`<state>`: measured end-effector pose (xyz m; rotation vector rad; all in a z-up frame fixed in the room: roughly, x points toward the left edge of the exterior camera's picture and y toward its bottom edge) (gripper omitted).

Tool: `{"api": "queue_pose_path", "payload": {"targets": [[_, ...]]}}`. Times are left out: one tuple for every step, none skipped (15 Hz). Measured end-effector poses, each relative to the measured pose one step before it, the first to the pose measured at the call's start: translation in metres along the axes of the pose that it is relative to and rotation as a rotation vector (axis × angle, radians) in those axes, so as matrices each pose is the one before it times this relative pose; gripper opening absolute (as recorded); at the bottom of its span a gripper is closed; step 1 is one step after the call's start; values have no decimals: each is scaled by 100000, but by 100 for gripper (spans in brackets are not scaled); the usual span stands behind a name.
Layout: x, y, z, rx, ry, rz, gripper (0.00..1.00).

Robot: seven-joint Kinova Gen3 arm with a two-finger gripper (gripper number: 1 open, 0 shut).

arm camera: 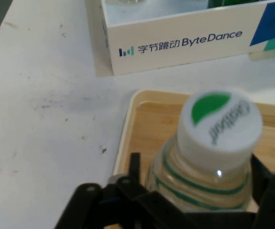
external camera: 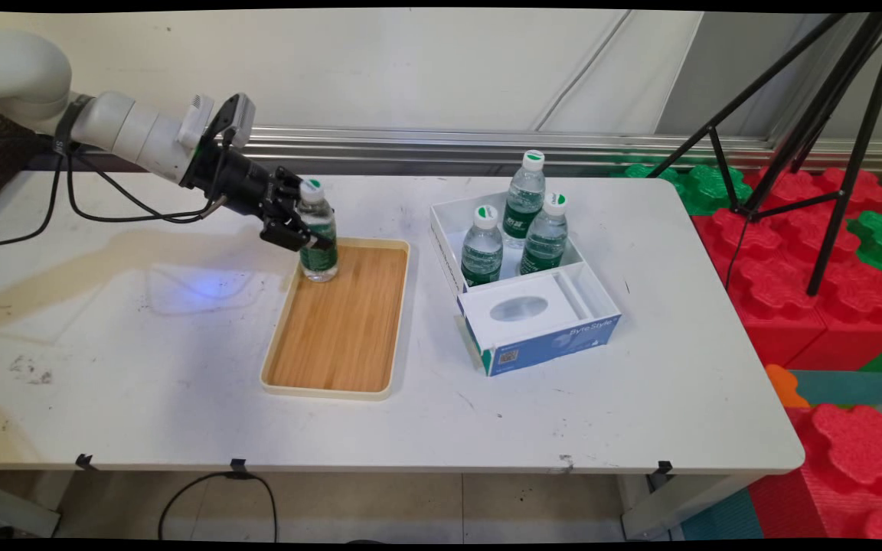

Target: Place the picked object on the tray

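The black two-finger gripper is closed around a small clear plastic water bottle with a green label and a white cap marked with a green leaf. The bottle stands upright at the far left corner of the wooden tray with a cream rim, seemingly resting on its floor. To the right, a white cardboard box holds three similar bottles.

My white arm reaching in from the left.
My black gripper angles downward, fingers apparently clamped.
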<state>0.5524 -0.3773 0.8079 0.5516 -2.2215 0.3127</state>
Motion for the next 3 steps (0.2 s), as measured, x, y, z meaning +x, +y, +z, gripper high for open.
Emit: {"api": "queue_pose_path", "payload": {"targets": [[-79,-47,-7,-1,136,196,100],[-120,-46,-16,-142,76,127,100],[-26,-50,3,-92,-2,125,100]]}}
